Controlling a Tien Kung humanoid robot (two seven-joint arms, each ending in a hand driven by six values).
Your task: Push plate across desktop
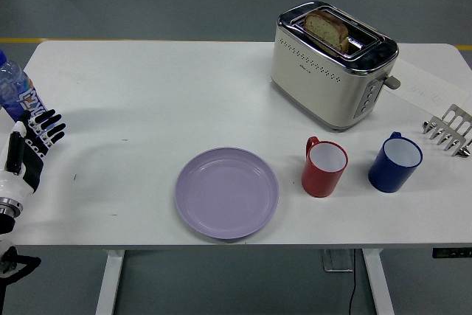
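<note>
A lilac plate [226,192] lies flat near the table's front edge, a little left of centre. My left hand [38,132] hovers over the table's left edge, fingers spread and holding nothing, well to the left of the plate. The right arm does not show.
A red mug [323,168] stands just right of the plate, with a blue mug [394,162] beyond it. A cream toaster [331,64] holding bread sits at the back right. A metal rack [448,131] is at the right edge and a water bottle [15,91] at the left edge.
</note>
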